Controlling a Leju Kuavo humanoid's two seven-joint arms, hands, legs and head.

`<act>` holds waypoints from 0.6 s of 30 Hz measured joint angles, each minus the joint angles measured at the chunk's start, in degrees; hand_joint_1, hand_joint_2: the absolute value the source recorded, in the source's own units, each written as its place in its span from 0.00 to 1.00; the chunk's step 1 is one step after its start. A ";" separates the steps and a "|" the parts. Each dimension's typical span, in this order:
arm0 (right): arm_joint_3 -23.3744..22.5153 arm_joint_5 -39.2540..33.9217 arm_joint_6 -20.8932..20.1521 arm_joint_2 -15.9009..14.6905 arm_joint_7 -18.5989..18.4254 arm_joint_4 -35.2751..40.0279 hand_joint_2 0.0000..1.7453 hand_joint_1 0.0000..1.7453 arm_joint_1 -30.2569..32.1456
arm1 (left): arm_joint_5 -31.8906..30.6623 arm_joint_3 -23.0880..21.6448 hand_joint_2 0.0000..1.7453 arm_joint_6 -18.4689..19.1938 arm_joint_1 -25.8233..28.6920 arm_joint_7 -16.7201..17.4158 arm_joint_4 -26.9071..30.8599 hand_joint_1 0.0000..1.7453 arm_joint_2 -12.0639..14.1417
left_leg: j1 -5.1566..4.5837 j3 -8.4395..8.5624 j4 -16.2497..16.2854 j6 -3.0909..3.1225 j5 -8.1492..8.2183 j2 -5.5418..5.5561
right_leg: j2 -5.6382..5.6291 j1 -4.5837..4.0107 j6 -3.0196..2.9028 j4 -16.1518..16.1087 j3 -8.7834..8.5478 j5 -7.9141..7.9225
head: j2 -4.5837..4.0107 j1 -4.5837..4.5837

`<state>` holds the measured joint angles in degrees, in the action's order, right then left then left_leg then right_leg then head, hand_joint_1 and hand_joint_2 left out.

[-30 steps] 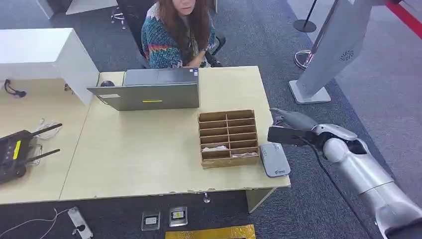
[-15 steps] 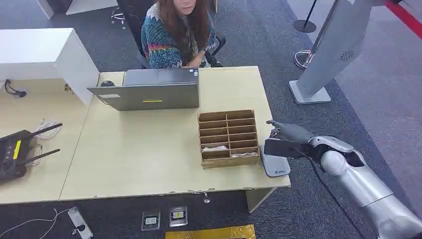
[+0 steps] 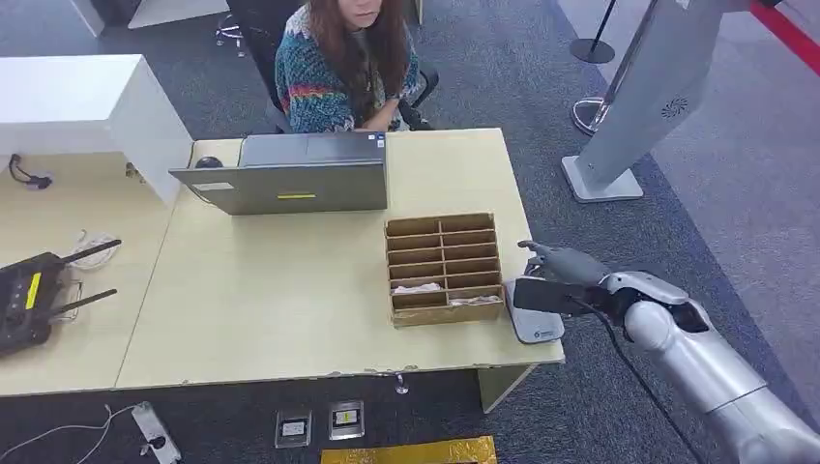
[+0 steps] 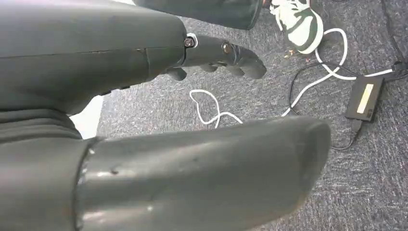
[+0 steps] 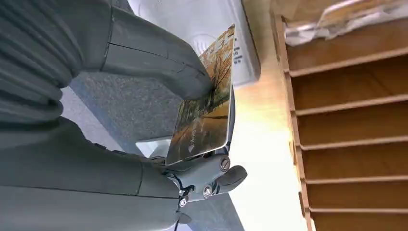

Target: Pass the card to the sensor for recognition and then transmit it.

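- Office floor of grey carpet; pale wooden counter (image 3: 290,290) carries a grey laptop (image 3: 290,179), a wooden compartment organiser (image 3: 443,266) and a flat grey card reader (image 3: 534,314) at its right-hand edge. A person in a patterned jumper (image 3: 338,77) sits behind the laptop.
- Right hand (image 3: 561,275): reaches in from the robot's right, held over the card reader (image 5: 202,29).
- Card (image 5: 204,110): printed with an autumn scene, clamped flat between the thick thumb and the darker fingers (image 5: 211,175) of the right hand; the fingers are closed behind it. In the head view it is barely visible at the fingertips.
- Whether the card touches the reader or merely hangs above it cannot be told.
- Left hand (image 4: 207,53): hangs toward the carpet, fingers bent and close together, holding nothing; white cable (image 4: 312,77) and a black power adapter (image 4: 364,98) lie on the floor beneath.
- Risk, judged: the card looks off-centre on the reader, toward its far end, so a reading may fail.
- Risk, judged: the grip is on the card's two faces; pressing down on the reader could tilt or slip the card loose.
- Risk, judged: the reader lies close to the counter's edge, just beside the organiser; a sideways nudge could shift it off.
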<state>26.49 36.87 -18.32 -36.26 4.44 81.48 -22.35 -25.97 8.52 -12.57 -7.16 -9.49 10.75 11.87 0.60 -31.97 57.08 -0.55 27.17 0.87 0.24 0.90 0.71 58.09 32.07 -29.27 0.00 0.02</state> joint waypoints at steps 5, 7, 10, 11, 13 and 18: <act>0.00 0.68 0.72 0.00 0.39 -0.44 1.00 1.00 1.12 | 0.50 0.09 0.00 0.02 0.00 0.00 0.00 0.00 -0.07 | 0.00 -0.01 0.00 0.00 0.00 0.00 | -0.03 0.00 0.00 0.00 0.01 0.00 | 0.00 0.00; 0.00 0.72 1.34 0.04 0.46 -1.14 1.00 1.00 1.22 | 0.28 0.09 0.00 0.04 -0.07 0.00 0.02 0.00 -0.07 | 0.00 0.00 0.00 0.00 0.00 -0.01 | -0.02 0.00 0.00 0.00 0.01 0.00 | 0.00 0.00; -0.07 0.70 2.49 0.04 0.42 -1.90 1.00 1.00 2.45 | -0.09 0.09 0.00 0.11 -0.11 -0.04 0.00 0.00 -0.04 | 0.00 -0.01 0.00 0.00 0.00 0.01 | 0.03 0.00 0.00 0.00 0.00 0.00 | 0.00 0.00; -0.13 0.64 2.84 0.04 0.37 -2.03 1.00 1.00 2.94 | -0.11 0.09 0.00 0.11 -0.11 -0.04 0.00 0.00 -0.04 | 0.00 -0.01 0.00 0.00 0.00 0.01 | 0.02 0.00 0.00 0.00 0.00 0.00 | 0.00 0.02; -0.42 0.48 3.32 0.04 0.22 -2.30 1.00 1.00 3.88 | -0.26 0.09 0.00 0.13 -0.12 -0.04 0.00 0.00 -0.04 | 0.00 0.00 -0.01 0.00 0.01 0.01 | 0.00 0.00 0.00 0.00 0.00 0.00 | 0.00 0.00; -0.96 0.48 5.12 0.28 -0.26 -3.17 1.00 1.00 5.32 | -0.77 0.09 0.00 0.17 -0.18 -0.04 0.00 0.00 -0.11 | 0.01 0.03 -0.01 0.00 0.03 -0.01 | -0.02 -0.01 0.00 -0.01 -0.02 0.00 | 0.00 0.02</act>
<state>25.53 37.35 -13.20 -35.98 4.17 78.31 -17.03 -26.73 8.61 -12.39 -7.34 -9.53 10.75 11.76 0.61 -31.94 57.07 -0.55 27.20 0.86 0.22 0.90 0.71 58.08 32.05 -29.28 0.00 0.04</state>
